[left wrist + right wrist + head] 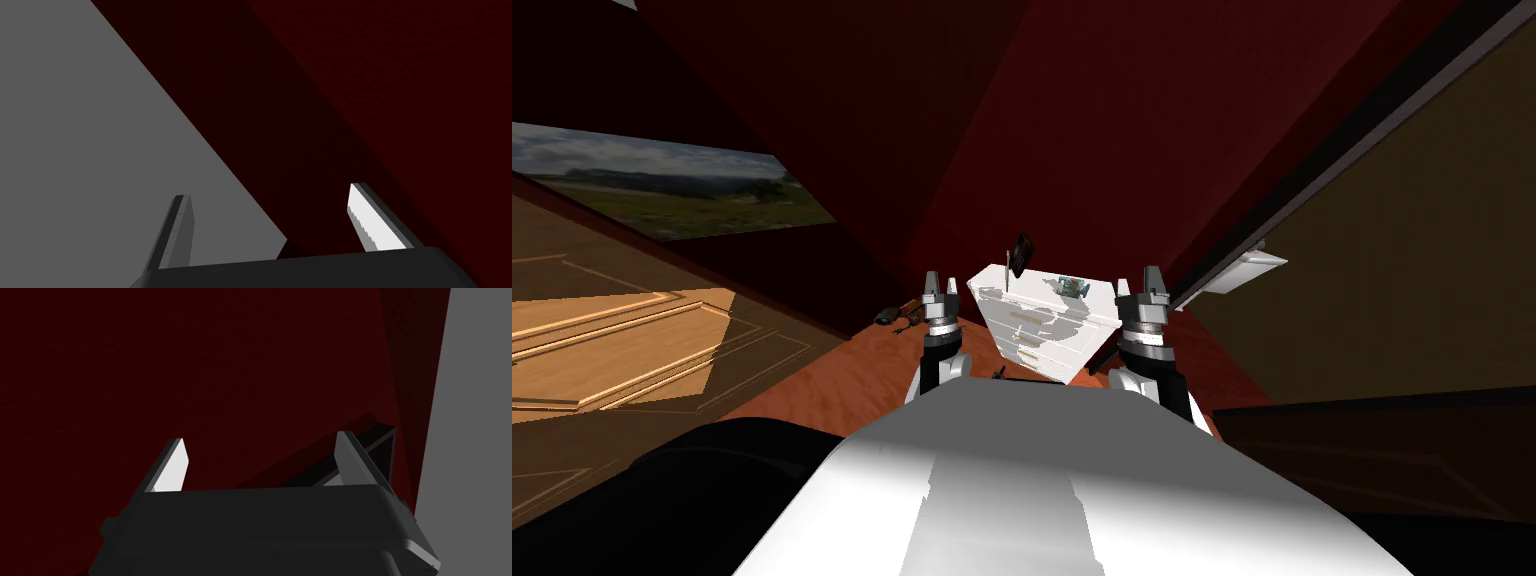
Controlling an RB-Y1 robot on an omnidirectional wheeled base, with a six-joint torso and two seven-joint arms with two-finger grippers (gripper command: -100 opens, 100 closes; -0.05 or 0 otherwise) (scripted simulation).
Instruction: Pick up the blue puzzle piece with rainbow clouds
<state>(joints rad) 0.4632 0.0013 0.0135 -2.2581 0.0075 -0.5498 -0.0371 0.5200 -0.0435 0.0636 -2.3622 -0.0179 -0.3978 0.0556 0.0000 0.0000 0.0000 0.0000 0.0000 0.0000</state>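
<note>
Straight ahead of you, low in the head view: white chest of drawers (pixel 1047 340), its front slanting toward you. The small blue puzzle piece with coloured markings (pixel 1073 287) lies on the top, near the back edge, toward the right corner; its pattern is too small to read. A dark flat rectangular panel (pixel 1023 255) stands tilted at the top's left back corner. Your left gripper (pixel 940 288) is raised off the chest's left side, your right gripper (pixel 1152 278) off its right side, both apart from the piece. Both pincers released: fingers spread, nothing between them.
</note>
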